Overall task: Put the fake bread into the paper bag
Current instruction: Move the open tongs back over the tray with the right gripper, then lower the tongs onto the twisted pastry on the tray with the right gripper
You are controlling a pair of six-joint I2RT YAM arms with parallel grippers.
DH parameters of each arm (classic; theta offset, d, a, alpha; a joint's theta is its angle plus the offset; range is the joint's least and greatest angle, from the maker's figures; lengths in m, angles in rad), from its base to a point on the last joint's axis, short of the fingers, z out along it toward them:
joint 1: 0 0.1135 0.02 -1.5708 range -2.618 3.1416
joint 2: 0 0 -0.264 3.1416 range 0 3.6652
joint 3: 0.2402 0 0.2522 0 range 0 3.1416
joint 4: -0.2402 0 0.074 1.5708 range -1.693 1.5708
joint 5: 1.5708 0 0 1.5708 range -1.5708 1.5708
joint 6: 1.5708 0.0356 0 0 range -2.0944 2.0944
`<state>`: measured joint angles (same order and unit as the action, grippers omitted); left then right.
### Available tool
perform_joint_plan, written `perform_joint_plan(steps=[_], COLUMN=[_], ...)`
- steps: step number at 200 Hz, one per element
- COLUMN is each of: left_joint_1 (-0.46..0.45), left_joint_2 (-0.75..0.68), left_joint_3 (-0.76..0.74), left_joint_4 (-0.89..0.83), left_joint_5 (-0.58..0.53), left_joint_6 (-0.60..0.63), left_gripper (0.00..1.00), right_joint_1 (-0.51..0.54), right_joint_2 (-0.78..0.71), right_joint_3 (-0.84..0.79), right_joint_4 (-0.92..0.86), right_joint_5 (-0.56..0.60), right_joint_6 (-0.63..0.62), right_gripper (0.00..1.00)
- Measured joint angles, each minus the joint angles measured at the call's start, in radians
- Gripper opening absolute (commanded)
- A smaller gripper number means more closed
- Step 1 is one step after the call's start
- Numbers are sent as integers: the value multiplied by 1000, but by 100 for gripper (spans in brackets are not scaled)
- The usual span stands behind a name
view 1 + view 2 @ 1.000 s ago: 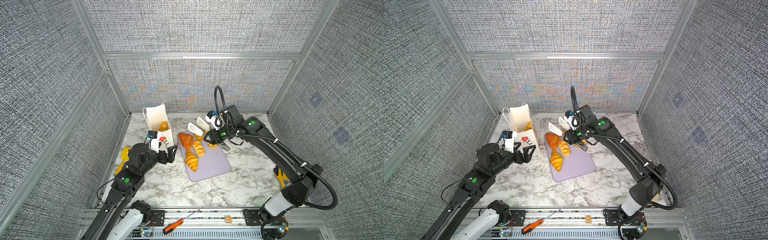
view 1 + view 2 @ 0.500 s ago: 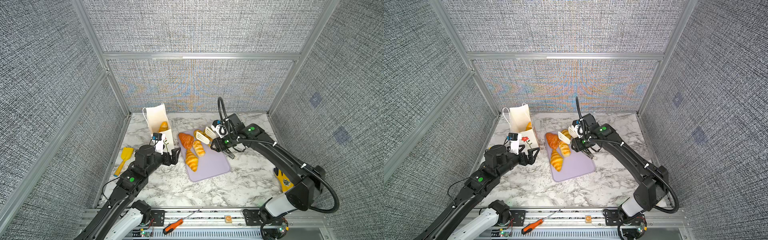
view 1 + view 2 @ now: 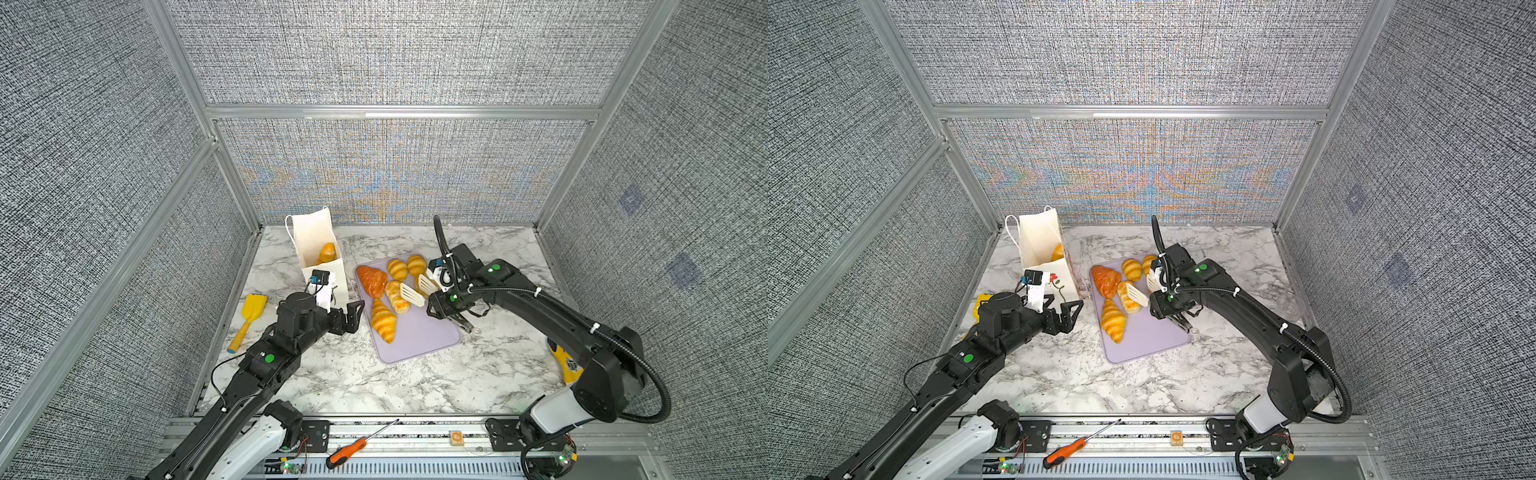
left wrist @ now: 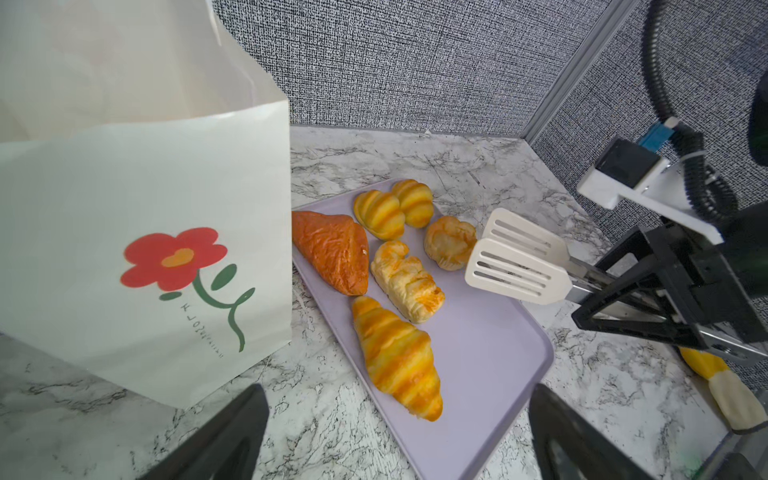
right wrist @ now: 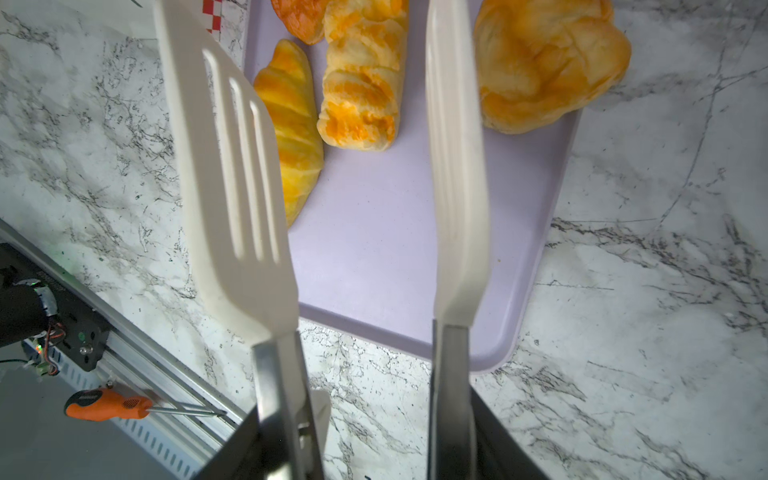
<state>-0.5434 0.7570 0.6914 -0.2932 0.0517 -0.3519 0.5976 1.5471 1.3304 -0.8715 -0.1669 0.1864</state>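
Note:
The white paper bag (image 3: 340, 277) (image 3: 1038, 245) (image 4: 145, 208) with its red flower stands upright and open at the back left, one fake bread (image 3: 327, 252) showing inside. Several more lie on the lilac tray (image 3: 419, 336) (image 4: 490, 345) (image 5: 395, 249): a reddish-brown croissant (image 3: 372, 280) (image 4: 332, 251), striped rolls (image 3: 397, 269), a twisted one (image 4: 405, 282) and a yellow croissant (image 3: 383, 321) (image 4: 397, 357). My left gripper (image 3: 353, 318) (image 4: 399, 392) is open and empty at the tray's left edge. My right gripper (image 3: 446, 306) (image 5: 374, 449) is shut on white slotted tongs (image 3: 415, 291) (image 5: 232, 187); their blades are spread over the twisted bread, touching nothing.
A yellow spatula (image 3: 249, 318) lies by the left wall. An orange screwdriver (image 3: 347, 451) (image 5: 108, 409) rests on the front rail. A yellow-and-white object (image 3: 565, 361) (image 4: 715, 374) lies beside the right arm's base. Mesh walls close in three sides.
The right arm has brought the tongs from the tray's back edge forward and down over the breads. The left arm has slid right toward the tray, uncovering the yellow spatula.

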Motion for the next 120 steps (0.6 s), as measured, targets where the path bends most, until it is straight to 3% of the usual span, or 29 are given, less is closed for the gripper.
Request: perform_joint_plan(steps=[120], left_joint_1=[-10], left_joint_2=[4], left_joint_3=[-8], left_joint_4=[-2], left_joint_5=[-23], left_joint_6=[4], left_gripper=[99], right_joint_1=[49], right_joint_2=[198], right_joint_3=[60], right_joint_4=[62], right_joint_5=[-19], right_joint_6=[77], right_gripper=[57])
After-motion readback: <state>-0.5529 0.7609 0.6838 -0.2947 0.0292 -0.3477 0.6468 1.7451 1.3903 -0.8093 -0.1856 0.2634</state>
